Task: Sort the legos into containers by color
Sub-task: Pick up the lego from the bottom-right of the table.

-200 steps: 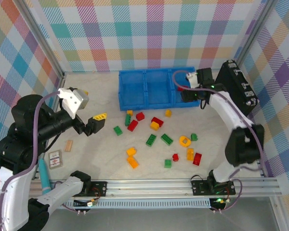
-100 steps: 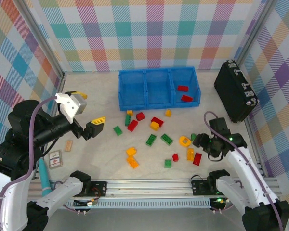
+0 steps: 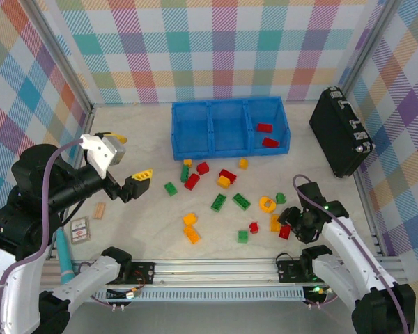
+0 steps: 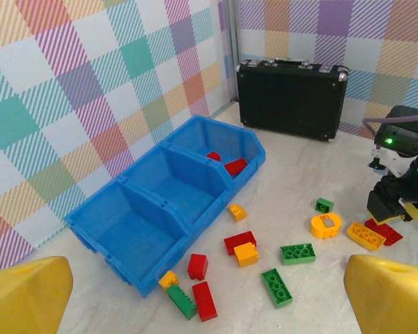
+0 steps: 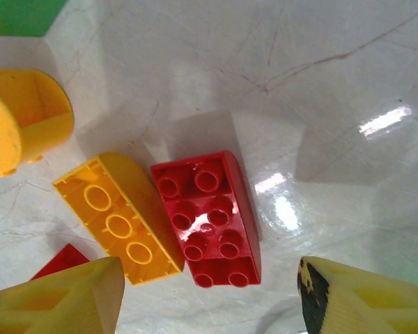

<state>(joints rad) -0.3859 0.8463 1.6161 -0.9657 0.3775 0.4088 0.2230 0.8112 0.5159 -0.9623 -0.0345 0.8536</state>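
Viewing from above: the blue tray sits toward the far edge of the bench, and a black case stands at the right edge. The tray's right-hand compartment holds two stored red bricks. The loose bricks, red, green and orange, lie scattered across the middle of the bench between the tray and the near edge. The left gripper hangs above the bench to the left of the scatter. The right gripper is low toward the near right corner, at a loose red brick and an orange brick.

Left wrist view: the yellow fingertips sit at the bottom corners, spread wide with nothing between them. The tray lies ahead, with the stored red bricks in the compartment nearest the black case.

Right wrist view: the loose red brick, two studs wide and four long, lies flat with its studs up. The orange brick lies alongside with its hollow side up, touching the red brick's long side. The jaws stand open, one fingertip on either side of the red brick's nearer end, and neither pad is closed on it. A round orange piece lies just beyond the orange brick.
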